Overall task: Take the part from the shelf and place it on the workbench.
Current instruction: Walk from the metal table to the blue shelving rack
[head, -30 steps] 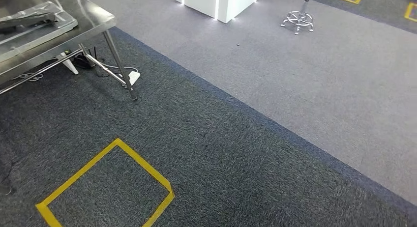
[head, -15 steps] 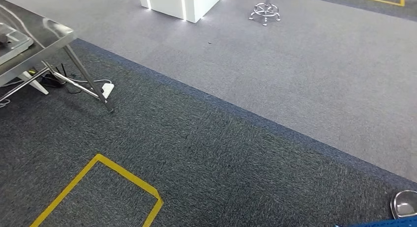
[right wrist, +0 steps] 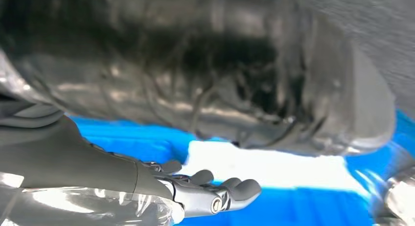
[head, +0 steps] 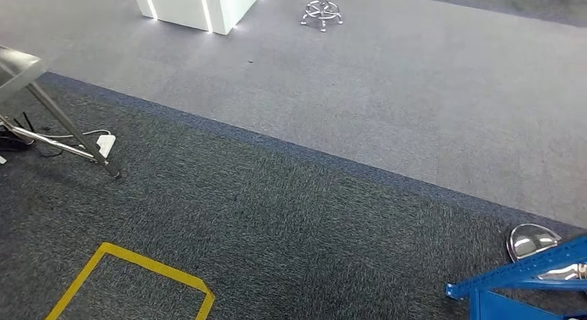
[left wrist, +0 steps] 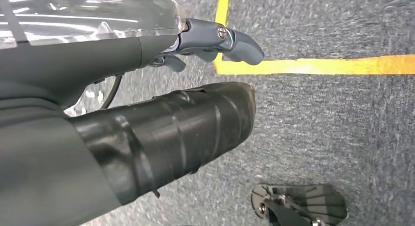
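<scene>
The steel workbench shows as a corner at the far left of the head view, on slanted legs. At the bottom right stands the blue shelf frame; a shiny rounded metal piece sits just behind its top bar, and I cannot tell whether it is the part. My left hand hangs over the dark carpet near a yellow tape line, fingers loose and holding nothing. My right hand hangs with its fingers apart and nothing in them, the blurred blue shelf behind it.
A yellow tape square marks the dark carpet at the lower left. Cables and a white power strip lie under the workbench. A white lit cabinet and a chrome stool base stand far off on the light grey carpet.
The whole view has swung to the right: the workbench slid towards the left edge and the blue shelf frame came in at the bottom right. That is camera motion.
</scene>
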You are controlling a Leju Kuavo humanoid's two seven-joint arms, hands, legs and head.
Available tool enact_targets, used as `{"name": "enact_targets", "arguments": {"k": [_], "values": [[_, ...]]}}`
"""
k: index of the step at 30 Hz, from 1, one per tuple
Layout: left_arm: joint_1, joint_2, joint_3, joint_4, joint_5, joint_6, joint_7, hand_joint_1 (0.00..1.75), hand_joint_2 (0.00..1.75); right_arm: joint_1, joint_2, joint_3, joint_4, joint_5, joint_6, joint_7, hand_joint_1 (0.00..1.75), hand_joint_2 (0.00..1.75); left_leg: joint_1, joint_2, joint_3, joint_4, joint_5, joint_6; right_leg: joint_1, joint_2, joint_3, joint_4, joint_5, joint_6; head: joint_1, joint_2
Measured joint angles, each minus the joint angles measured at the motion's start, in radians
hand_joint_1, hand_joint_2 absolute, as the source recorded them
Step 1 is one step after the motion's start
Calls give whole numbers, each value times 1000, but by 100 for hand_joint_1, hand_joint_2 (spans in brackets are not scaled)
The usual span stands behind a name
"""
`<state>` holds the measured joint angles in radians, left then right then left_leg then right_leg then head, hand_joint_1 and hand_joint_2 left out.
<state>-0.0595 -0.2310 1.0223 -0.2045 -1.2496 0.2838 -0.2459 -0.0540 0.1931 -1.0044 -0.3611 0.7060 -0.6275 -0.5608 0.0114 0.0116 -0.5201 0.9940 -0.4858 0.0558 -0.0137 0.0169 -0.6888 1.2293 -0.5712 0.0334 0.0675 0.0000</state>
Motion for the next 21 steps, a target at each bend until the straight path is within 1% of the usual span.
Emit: {"name": "enact_targets", "arguments": {"k": [1, 2, 3, 4, 5, 6, 7, 8, 9, 10, 11, 12, 13, 14, 15, 16, 17, 18, 19, 20, 21], "values": [[1, 0, 1, 0, 2, 2, -2, 0, 0, -1, 3, 2, 14, 19, 14, 87, 0, 0, -1, 15, 0, 0, -1, 0, -3, -5, -24, 49, -15, 3, 0, 0], [0, 1, 1, 0, 3, 3, -3, 0, 0, -1, 8, 4, 26, 34, 22, 170, 0, 0, -2, 28, 1, 0, -3, -1, -6, -9, -32, 68, -13, 5, 0, 0], [-1, 1, 2, 0, 3, 3, -4, 0, 0, 1, 14, 5, 35, 41, 22, 228, 0, 0, -2, 39, 3, 1, -6, -2, -8, -13, -18, 43, 9, 7, 0, 0], [-1, 1, 2, 0, 3, 3, -5, 0, 0, 5, 20, 6, 44, 45, 21, 258, 0, 0, -2, 48, 6, 1, -9, -6, -10, -22, 15, -16, 43, 7, 0, 0], [-1, 1, 2, 0, 3, 3, -5, 0, 0, 7, 25, 6, 52, 48, 20, 267, 0, 0, -3, 58, 10, 2, -13, -10, -9, -45, 53, -89, 72, 6, 0, 0], [-1, 2, 2, 0, 4, 3, -5, 0, 0, 8, 29, 6, 60, 50, 20, 267, 0, 0, -5, 68, 13, 4, -18, -17, -6, -64, 84, -151, 94, 2, 0, 0], [-1, 2, 3, 0, 4, 3, -6, 0, 0, 5, 32, 7, 65, 52, 21, 267, 0, 0, -7, 78, 15, 5, -23, -23, -3, -77, 103, -189, 104, -4, -1, 0], [-2, 2, 4, 0, 6, 2, -7, 0, 0, 3, 36, 9, 69, 54, 22, 267, 0, 0, -9, 87, 18, 5, -27, -30, 1, -83, 110, -204, 103, -10, -1, 0], [-4, 2, 5, 0, 8, 2, -8, 0, 0, 1, 38, 10, 73, 56, 24, 267, 0, 0, -10, 97, 22, 5, -30, -36, 5, -72, 109, -204, 103, -16, -2, 0], [-5, 2, 6, 0, 9, 1, -9, 0, 0, 1, 40, 12, 76, 58, 25, 267, 0, 0, -7, 100, 27, 5, -34, -42, 5, -61, 111, -206, 103, -23, -2, 0], [-8, 2, 6, 0, 10, 0, -10, 0, 0, 2, 42, 13, 80, 59, 27, 267, 0, 0, -5, 90, 30, 12, -42, -48, 5, -51, 113, -209, 104, -29, -2, 0], [-9, 2, 7, 0, 11, 0, -10, 0, 0, 1, 42, 14, 83, 60, 28, 267, 0, 0, -2, 69, 24, 32, -58, -52, 3, -42, 114, -212, 106, -35, -2, 0], [-9, 2, 7, 0, 11, 0, -11, 0, 0, 0, 42, 14, 85, 60, 30, 267, 0, 0, 0, 43, 5, 74, -84, -56, 1, -34, 116, -215, 108, -41, -2, 0], [-8, 3, 8, 0, 12, 0, -12, 0, 0, -2, 41, 15, 86, 61, 31, 267, 0, 0, 1, 18, -23, 134, -117, -57, 2, -25, 115, -215, 108, -45, -2, 0], [-7, 3, 8, 0, 12, 0, -12, 0, 0, -3, 41, 15, 87, 61, 32, 267, 0, 0, 1, 5, -58, 204, -148, -58, 3, -14, 114, -214, 109, -49, -2, 0], [-4, 3, 9, 0, 12, 1, -11, 0, 0, -4, 41, 15, 88, 62, 34, 265, 0, 0, 1, 0, -89, 263, -167, -58, 5, -1, 114, -213, 108, -51, -2, 0], [-2, 3, 10, 0, 10, 3, -9, 0, 0, -4, 41, 15, 89, 63, 36, 263, 0, 0, 1, -2, -108, 294, -166, -58, 6, 13, 114, -212, 108, -51, -2, 0], [-1, 4, 11, 0, 7, 7, -7, 0, 0, -4, 41, 16, 91, 66, 38, 261, 0, 0, 1, -4, -111, 288, -146, -56, 6, 28, 114, -210, 108, -52, -2, 0], [0, 4, 11, 0, 4, 10, -4, 0, 0, -4, 41, 17, 93, 70, 41, 259, 0, 0, 1, -9, -96, 245, -110, -54, 6, 42, 115, -208, 107, -51, -2, 0], [0, 5, 12, 0, 0, 13, -1, 0, 0, -4, 41, 19, 96, 76, 43, 259, 0, 0, 2, -25, -71, 178, -69, -51, 5, 56, 114, -205, 106, -49, -2, 0], [0, 6, 12, 0, -3, 14, 2, 0, 0, -5, 41, 21, 98, 83, 44, 261, 0, 0, 3, -48, -47, 114, -39, -48, 6, 69, 113, -201, 104, -46, -2, 0]]}}
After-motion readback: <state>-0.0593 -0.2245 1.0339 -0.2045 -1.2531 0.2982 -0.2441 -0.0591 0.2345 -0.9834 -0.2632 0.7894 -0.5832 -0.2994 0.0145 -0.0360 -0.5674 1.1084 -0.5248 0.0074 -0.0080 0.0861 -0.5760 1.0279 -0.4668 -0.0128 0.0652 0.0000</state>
